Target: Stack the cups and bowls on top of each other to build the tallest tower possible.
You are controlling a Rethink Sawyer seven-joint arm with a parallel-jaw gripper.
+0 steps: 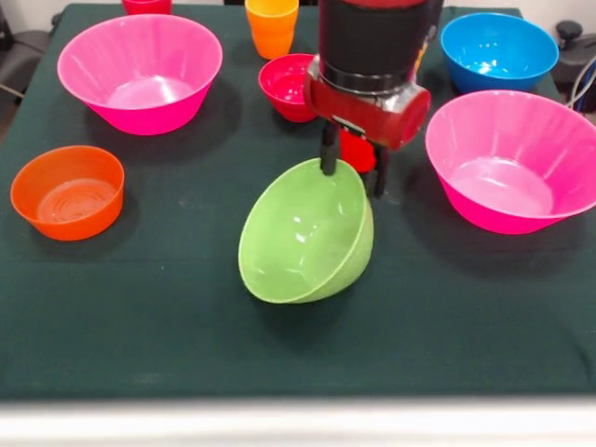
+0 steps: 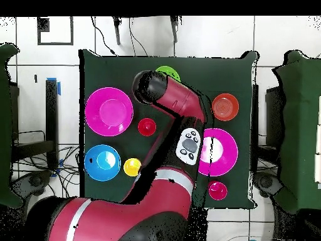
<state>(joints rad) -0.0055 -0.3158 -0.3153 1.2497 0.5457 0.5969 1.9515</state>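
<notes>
Evidently the tool (image 1: pixel 354 172) was open at the rim of the tilted lime-green bowl (image 1: pixel 305 233), meant as tower base; next it likely needed levelling.

From overhead, the arm (image 2: pixel 178 103) hides most of the lime-green bowl (image 2: pixel 168 73) and part of one pink bowl (image 2: pixel 221 152); in front, a red cup (image 1: pixel 146 6) is cut off by the top edge.
</notes>
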